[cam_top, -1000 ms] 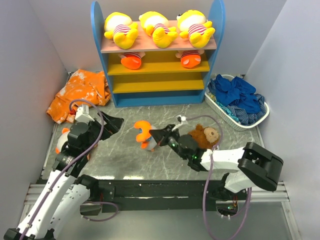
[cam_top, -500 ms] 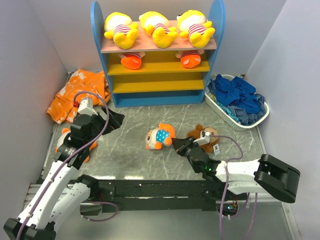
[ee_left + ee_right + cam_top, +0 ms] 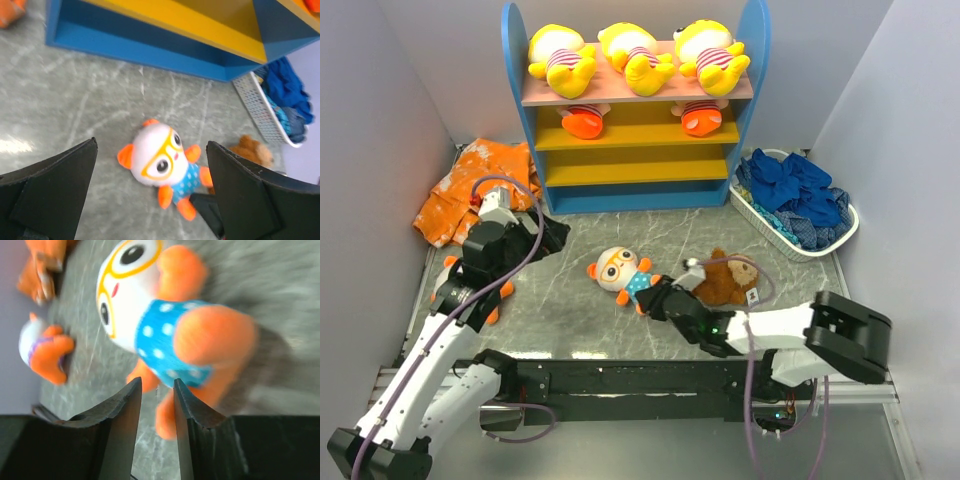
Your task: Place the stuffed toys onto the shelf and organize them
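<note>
The right gripper [image 3: 654, 299] sits at the feet of the dotted-shirt stuffed toy [image 3: 618, 270], beside the brown monkey [image 3: 725, 282].

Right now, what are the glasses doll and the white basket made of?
The doll in the blue dotted shirt looks like soft plush fabric: matte, rounded, stuffed limbs. The white basket seems rigid plastic, judging by its lattice wall.

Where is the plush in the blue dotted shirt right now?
In the top view, the dotted-shirt plush lies mid-table, in front of the shelf, left of the brown monkey, just beyond the right claw.
</note>
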